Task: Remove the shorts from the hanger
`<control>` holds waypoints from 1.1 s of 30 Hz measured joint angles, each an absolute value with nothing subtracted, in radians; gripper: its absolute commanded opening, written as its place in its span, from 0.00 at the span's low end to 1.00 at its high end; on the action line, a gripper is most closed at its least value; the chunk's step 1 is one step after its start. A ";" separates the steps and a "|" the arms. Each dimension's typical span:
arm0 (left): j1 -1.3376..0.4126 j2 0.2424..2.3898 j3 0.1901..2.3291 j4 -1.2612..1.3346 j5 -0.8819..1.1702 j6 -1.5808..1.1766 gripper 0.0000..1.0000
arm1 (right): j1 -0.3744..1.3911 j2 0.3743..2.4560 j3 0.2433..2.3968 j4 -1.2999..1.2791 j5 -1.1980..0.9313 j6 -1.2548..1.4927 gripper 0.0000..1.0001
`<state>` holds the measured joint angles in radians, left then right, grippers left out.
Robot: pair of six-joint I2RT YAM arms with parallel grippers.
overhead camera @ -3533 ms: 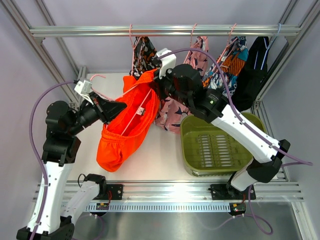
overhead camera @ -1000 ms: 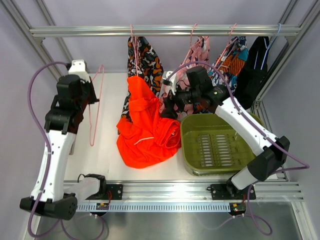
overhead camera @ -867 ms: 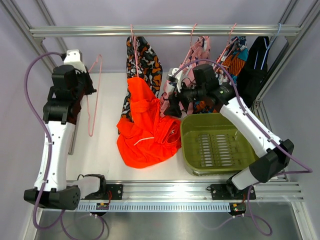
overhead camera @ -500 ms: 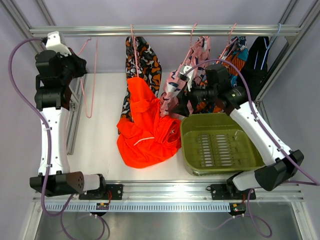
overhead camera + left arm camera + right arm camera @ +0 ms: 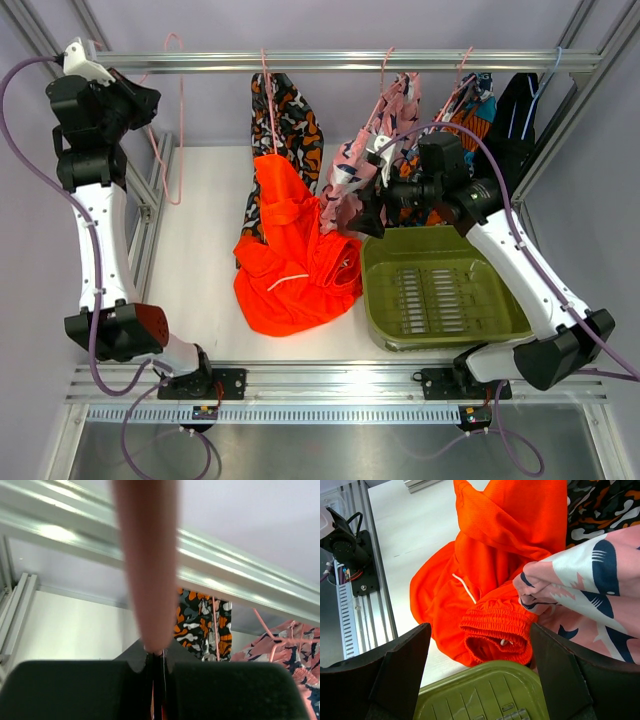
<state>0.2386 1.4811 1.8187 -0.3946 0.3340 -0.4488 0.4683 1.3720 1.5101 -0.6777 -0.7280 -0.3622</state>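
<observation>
Obs: right claw released, jaws wide, nothing between. Plain bright orange fabric shorts lie heaped on the white counter just ahead of it, off any hanger. Pink navy-white print fabric shorts hang ahead-right of this claw, touching nothing of it, long axis vertical, hems pointing down. The right arm is nearer, so probably next. Left claw clenched on 1 bare thin pink wire hanger.

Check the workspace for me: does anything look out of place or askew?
The orange shorts lie crumpled on the table, bunched against the green basket's left wall rather than inside it. The left claw holds the bare pink hanger up by the rail. Nothing looks torn.
</observation>
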 measured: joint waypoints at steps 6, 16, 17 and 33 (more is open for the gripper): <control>0.243 1.595 1.925 -0.398 0.342 -0.473 0.00 | 0.468 1.348 1.477 -0.678 -0.729 -0.363 0.89; 0.263 1.660 1.999 -0.432 0.319 -0.463 0.02 | 0.467 1.324 1.452 -0.677 -0.746 -0.363 0.90; 0.263 1.661 2.009 -0.442 0.313 -0.459 0.02 | 0.466 1.324 1.452 -0.677 -0.747 -0.363 0.90; 0.263 1.630 1.993 -0.544 0.274 -0.468 0.00 | 0.464 1.324 1.452 -0.658 -0.762 -0.356 0.90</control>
<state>0.2630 1.6302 1.9926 -0.5438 0.2741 -0.4683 0.4637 1.3243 1.4525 -0.6582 -0.7616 -0.3565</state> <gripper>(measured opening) 0.028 0.900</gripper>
